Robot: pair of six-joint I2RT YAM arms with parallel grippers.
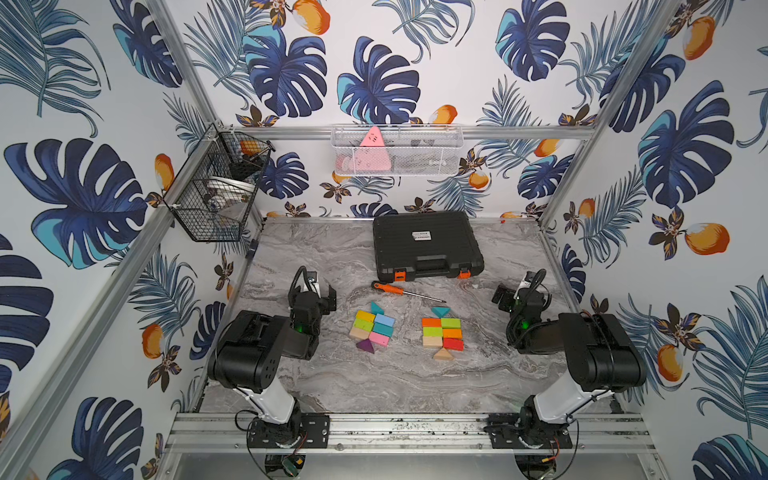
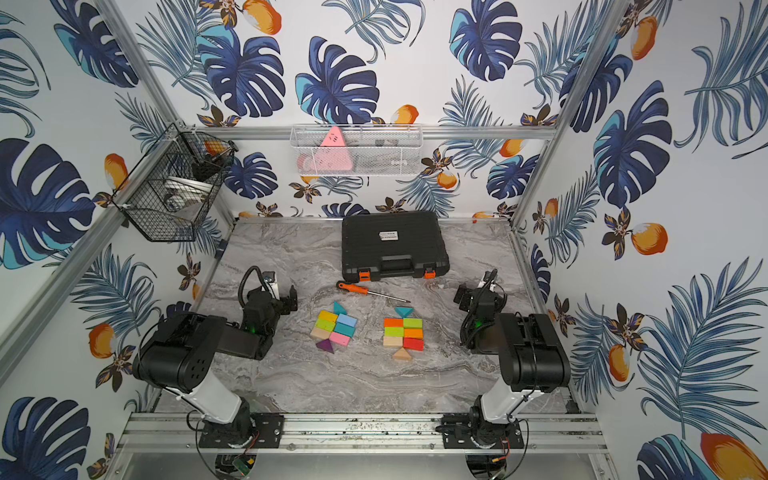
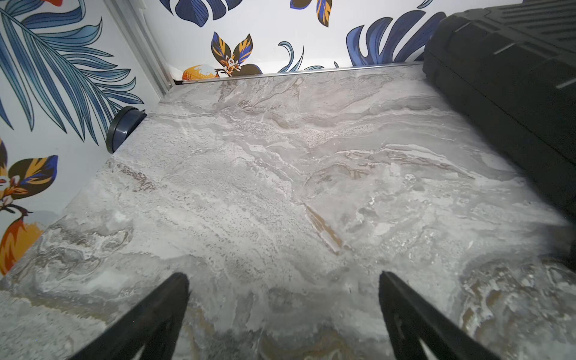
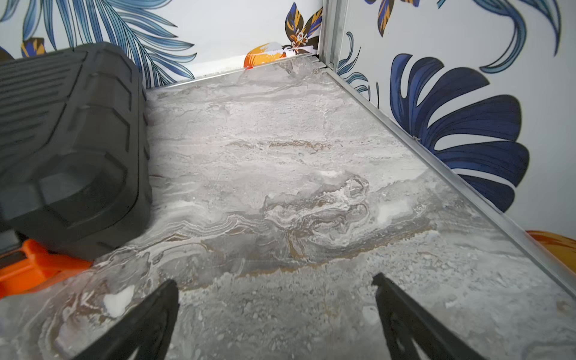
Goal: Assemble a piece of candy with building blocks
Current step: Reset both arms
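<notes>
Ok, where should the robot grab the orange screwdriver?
By its orange handle, straight down from above, pinching across it. The screwdriver lies flat on the table; the handle is its thickest part, clear of the blocks, but the black case is close behind.

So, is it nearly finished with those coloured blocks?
It looks finished. Done: two candy shapes, the tilted candy and the straight candy, each made of six blocks with a triangle at either end. In hand: nothing. The left pincer and right pincer are open and empty, away from the blocks. Left: probably nothing, as no loose blocks show.
</notes>
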